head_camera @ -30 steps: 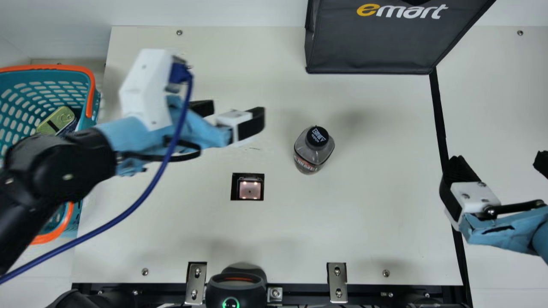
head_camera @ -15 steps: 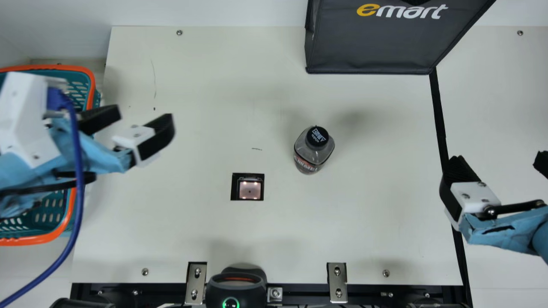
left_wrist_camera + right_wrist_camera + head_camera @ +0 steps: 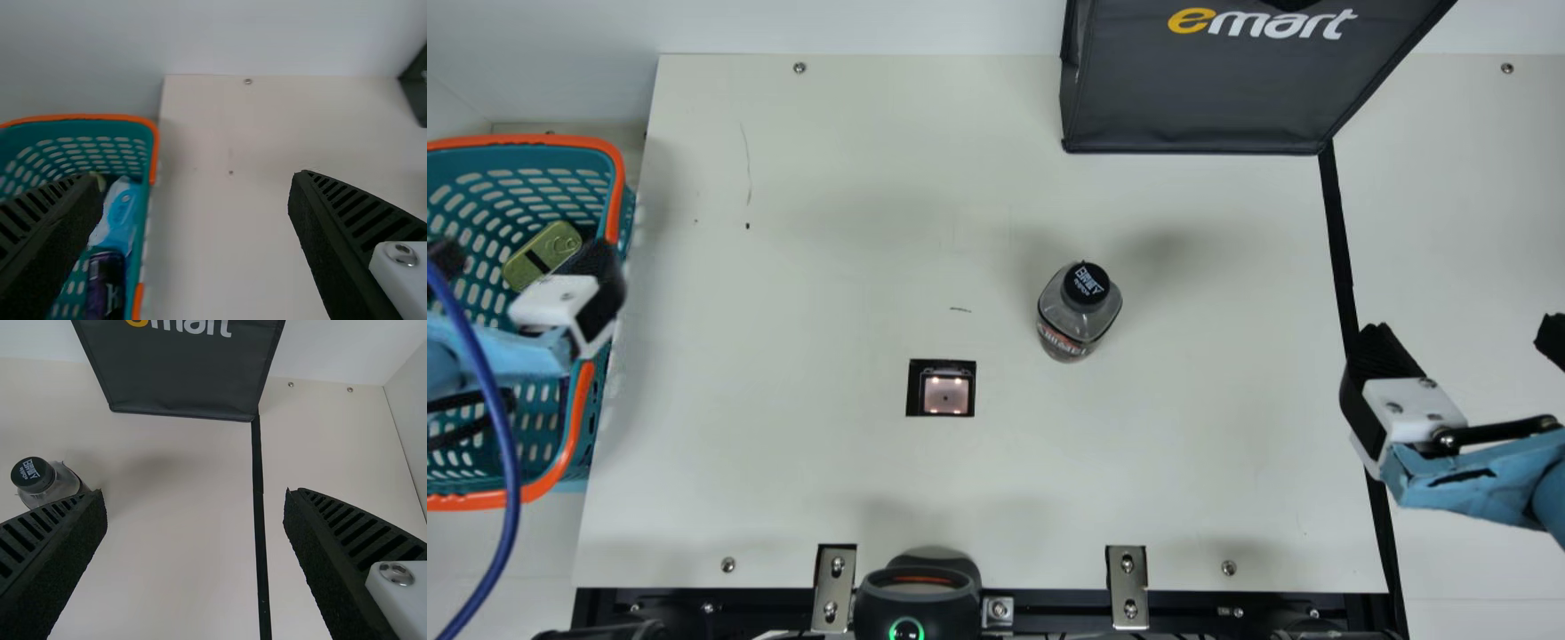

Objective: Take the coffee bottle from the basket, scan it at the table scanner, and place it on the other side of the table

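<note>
My left gripper (image 3: 529,253) hangs open over the basket (image 3: 618,209) at the left of the main view; its fingers stand wide apart around nothing in the left wrist view, where the gripper (image 3: 193,200) is beside the basket (image 3: 155,150). On the table stands the coffee bottle (image 3: 1079,311), upright with a black cap, right of and beyond the scanner (image 3: 945,394). My right gripper (image 3: 1463,342) is open and empty at the right edge. In the right wrist view the bottle (image 3: 57,483) is partly behind one finger of the open gripper (image 3: 195,520).
A dark bag (image 3: 1209,89) stands at the back. Inside the basket lie a green tin (image 3: 543,253), a dark can (image 3: 105,283) and a blue-and-white package (image 3: 120,213). A black strip (image 3: 1338,240) runs down the table's right part. A rounded black device (image 3: 918,596) sits at the front edge.
My left arm has swung left, from above the table near the scanner to over the basket, its gripper staying open and empty. The bottle and my right arm have kept still.
</note>
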